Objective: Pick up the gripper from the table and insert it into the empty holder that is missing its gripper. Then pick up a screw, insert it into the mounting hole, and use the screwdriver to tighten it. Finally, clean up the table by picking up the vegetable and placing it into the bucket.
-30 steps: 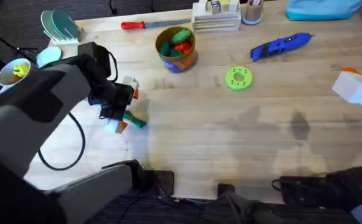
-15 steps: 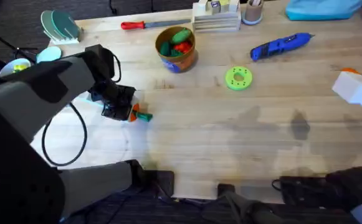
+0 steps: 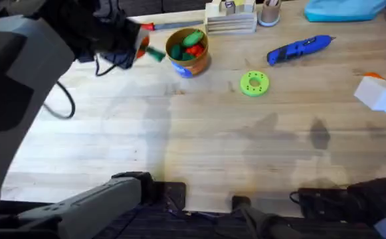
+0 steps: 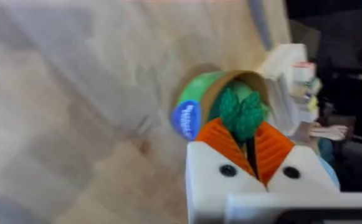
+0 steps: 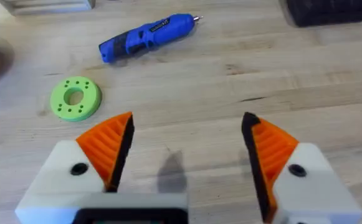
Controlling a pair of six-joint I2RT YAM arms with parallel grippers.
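While the left gripper (image 4: pixel 252 146) is pinched tight on the vegetable (image 4: pixel 240 112), the whole arm is up high and close under the overhead camera, which is why it looks so huge and dark there. In the overhead view the vegetable (image 3: pixel 154 55) hangs just beside the bucket (image 3: pixel 188 52), not over the opening yet. From the wrist camera you can see the green piece sticking out past the orange pads (image 4: pixel 217 140), with the bucket's (image 4: pixel 209 102) rim right behind it. Holding it by one end like that makes sense to me: the free end can go in first and the pads don't have to get into the cup, which already has toy veg in it.

The right gripper (image 5: pixel 187 155) has its jaws spread wide with nothing between them, hanging over bare table (image 5: pixel 280 74). The screwdriver (image 5: pixel 146 36) and the green ring (image 5: pixel 75 98) lie ahead of it, well apart from each other. Parked out at the right edge like that, I'd guess it's just keeping out of the way.

So this looks like the cleanup bit, nearly done. What's left, as far as I can judge, is a small shift over the rim and then letting go. Main risk is dropping early so the piece clips the rim and bounces back onto the table.
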